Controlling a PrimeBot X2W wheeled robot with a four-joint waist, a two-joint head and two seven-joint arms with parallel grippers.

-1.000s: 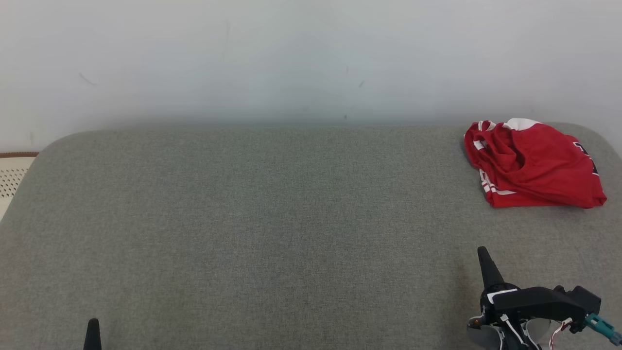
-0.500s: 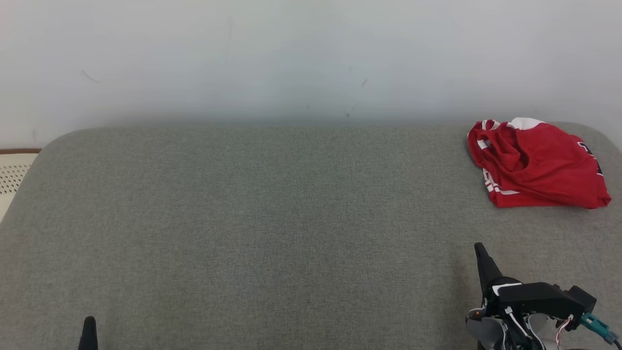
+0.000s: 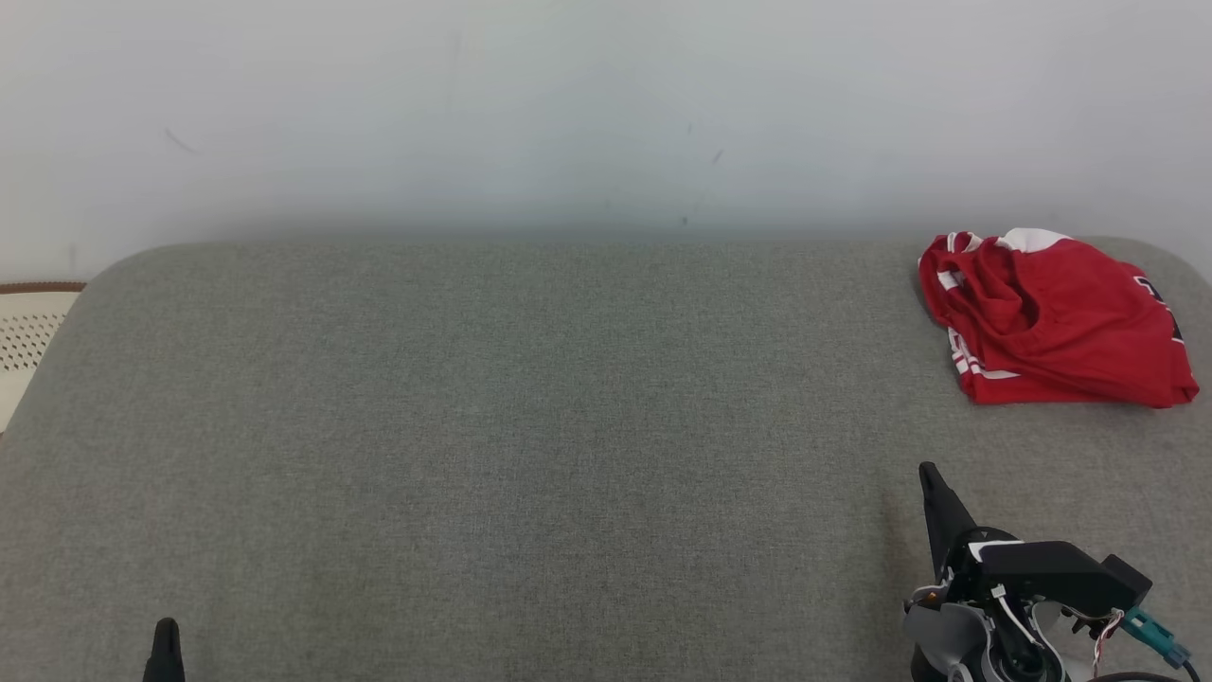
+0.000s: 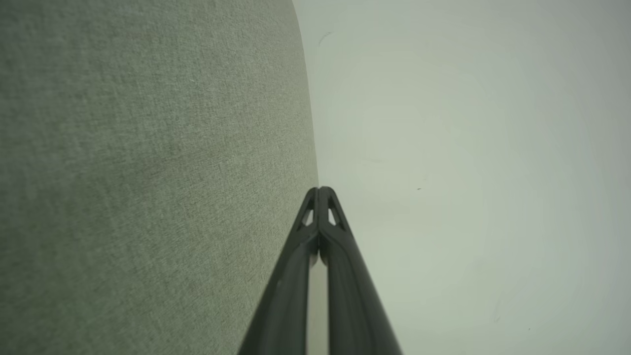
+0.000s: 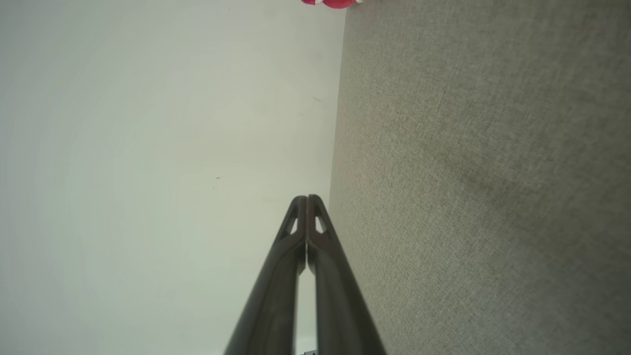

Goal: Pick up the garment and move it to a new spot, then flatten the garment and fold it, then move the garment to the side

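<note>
The garment (image 3: 1056, 322) is a red jersey with white trim, lying bunched up at the far right of the grey fabric table (image 3: 530, 426). A sliver of the garment (image 5: 331, 3) also peeks in at the top edge of the right wrist view. My right gripper (image 3: 928, 471) stands at the lower right, well short of the garment, its tips pressed together and holding nothing (image 5: 306, 198). My left gripper (image 3: 167, 627) pokes up at the lower left edge, also shut and empty (image 4: 319, 189).
A pale wall (image 3: 568, 114) rises right behind the table's far edge. A cream perforated object with a brown rim (image 3: 28, 327) sits off the table's left side. Wide bare cloth stretches between the two grippers.
The whole head picture has drifted slightly right, so the camera moved. My right gripper has shifted a little; the left tip has barely moved. The garment lies as before.
</note>
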